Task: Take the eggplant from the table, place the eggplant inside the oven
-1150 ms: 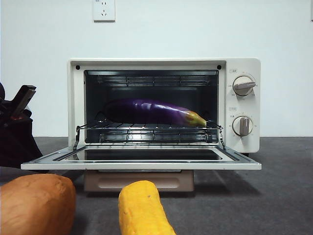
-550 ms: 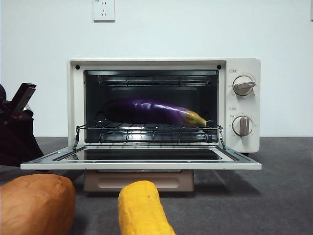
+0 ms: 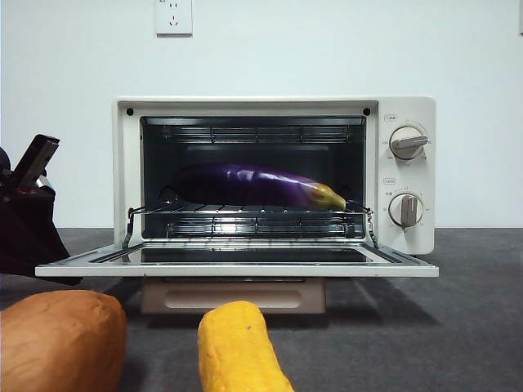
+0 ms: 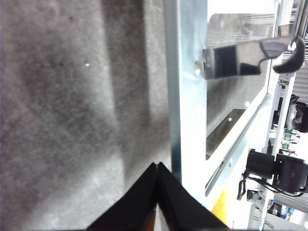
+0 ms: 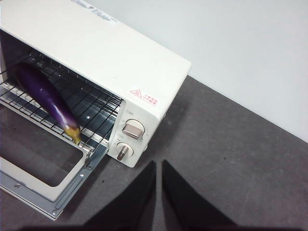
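Note:
The purple eggplant (image 3: 253,186) lies lengthwise on the wire rack inside the cream oven (image 3: 409,110), its yellowish tip toward the knobs. The right wrist view shows the same eggplant (image 5: 45,96) on the rack. The oven door (image 3: 237,268) hangs open, nearly level. My left gripper (image 4: 158,166) is shut, low over the table (image 4: 72,120), with its tips right beside the door's metal side edge (image 4: 185,96). The left arm (image 3: 24,229) is the dark mass at the door's left end. My right gripper (image 5: 159,163) is shut and empty, high above the table to the oven's knob side.
An orange-brown sweet potato (image 3: 57,339) and a yellow corn cob (image 3: 237,351) lie on the table (image 3: 458,327) in front of the oven. A white wall with a socket (image 3: 173,16) stands behind it.
The open door's front edge has risen a little. The left arm at its left end has moved up slightly. The eggplant has not moved.

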Action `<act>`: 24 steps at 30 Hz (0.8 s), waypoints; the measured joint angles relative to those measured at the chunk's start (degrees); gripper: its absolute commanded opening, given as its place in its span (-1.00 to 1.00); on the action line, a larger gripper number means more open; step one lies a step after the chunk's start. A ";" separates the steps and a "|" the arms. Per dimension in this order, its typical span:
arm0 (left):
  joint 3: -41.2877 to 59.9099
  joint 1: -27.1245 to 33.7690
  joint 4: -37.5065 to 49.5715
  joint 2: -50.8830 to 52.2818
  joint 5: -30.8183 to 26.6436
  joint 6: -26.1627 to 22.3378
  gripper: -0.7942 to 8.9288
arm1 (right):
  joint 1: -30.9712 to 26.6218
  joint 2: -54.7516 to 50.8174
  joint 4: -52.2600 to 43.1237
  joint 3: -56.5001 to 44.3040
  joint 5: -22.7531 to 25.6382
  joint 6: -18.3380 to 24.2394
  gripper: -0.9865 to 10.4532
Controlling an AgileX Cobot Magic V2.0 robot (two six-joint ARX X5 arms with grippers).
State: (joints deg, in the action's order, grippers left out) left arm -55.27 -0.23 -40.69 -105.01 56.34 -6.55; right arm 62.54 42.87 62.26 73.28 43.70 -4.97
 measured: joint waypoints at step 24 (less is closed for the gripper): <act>-20.41 -0.66 -6.78 -0.37 5.22 0.11 -0.82 | 0.00 0.00 0.00 0.00 0.00 -0.90 -0.82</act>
State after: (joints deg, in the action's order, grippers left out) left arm -75.68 -0.89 -47.46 -105.38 61.56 -6.44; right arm 62.54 42.87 62.26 73.28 43.70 -5.87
